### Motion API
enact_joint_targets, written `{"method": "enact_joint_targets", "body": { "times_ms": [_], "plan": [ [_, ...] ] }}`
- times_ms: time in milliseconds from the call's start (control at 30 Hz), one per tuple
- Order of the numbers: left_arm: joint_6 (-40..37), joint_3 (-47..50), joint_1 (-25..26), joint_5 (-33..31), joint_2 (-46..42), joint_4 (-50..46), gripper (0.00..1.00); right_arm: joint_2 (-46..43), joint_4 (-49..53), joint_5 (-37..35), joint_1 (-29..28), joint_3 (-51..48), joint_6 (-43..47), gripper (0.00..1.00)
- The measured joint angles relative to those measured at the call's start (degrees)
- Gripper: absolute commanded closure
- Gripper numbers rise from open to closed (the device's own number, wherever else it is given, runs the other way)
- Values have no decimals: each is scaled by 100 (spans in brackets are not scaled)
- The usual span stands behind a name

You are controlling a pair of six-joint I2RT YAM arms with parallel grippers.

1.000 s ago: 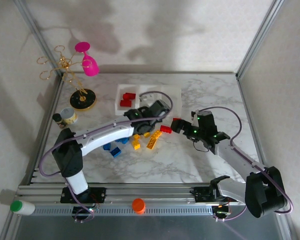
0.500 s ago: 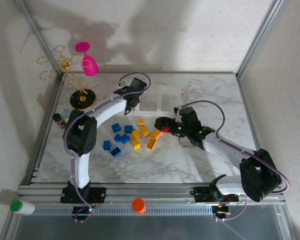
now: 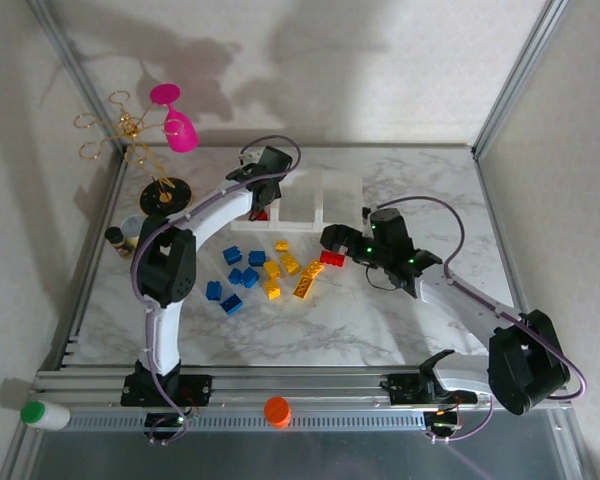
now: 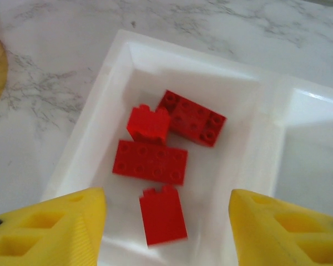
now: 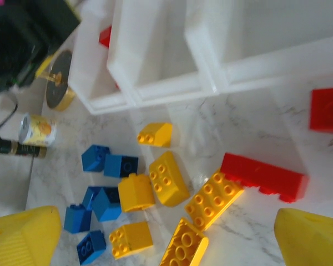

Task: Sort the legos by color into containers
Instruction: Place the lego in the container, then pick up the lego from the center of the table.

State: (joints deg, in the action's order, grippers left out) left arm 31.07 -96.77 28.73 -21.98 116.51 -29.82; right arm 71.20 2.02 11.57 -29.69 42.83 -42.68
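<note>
My left gripper is open above the leftmost of the containers. A blurred red brick is loose between its yellow fingers, touching neither, and three more red legos lie in that bin. From above, the left gripper hovers at the white containers. My right gripper is open with nothing in it, low over a red brick. Below it lie a long red brick, yellow legos and blue legos. A square red brick sits near the bins.
A black-and-gold stand base with a pink glass stands at the back left, with small jars in front of it. An orange cap and a green-capped bottle rest on the front rail. Metal posts frame the table.
The left arm swung from the table's middle to the leftmost bin and its jaws opened, letting a red brick go. The right gripper moved left toward the pile.
</note>
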Motion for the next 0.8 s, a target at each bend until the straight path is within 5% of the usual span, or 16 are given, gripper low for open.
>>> {"method": "enact_joint_targets", "body": {
  "times_ms": [200,433,800],
  "plan": [
    [96,656,964,358,-935,72,34,-577,348,7,695,-332,15,1],
    [363,885,2144,706,-1010,105,22,-1200,876,63,1587,-730,203,1],
    [431,393,2551,743,313,9,6,-1637,1169,474,2527,-1071,437,1]
  ]
}}
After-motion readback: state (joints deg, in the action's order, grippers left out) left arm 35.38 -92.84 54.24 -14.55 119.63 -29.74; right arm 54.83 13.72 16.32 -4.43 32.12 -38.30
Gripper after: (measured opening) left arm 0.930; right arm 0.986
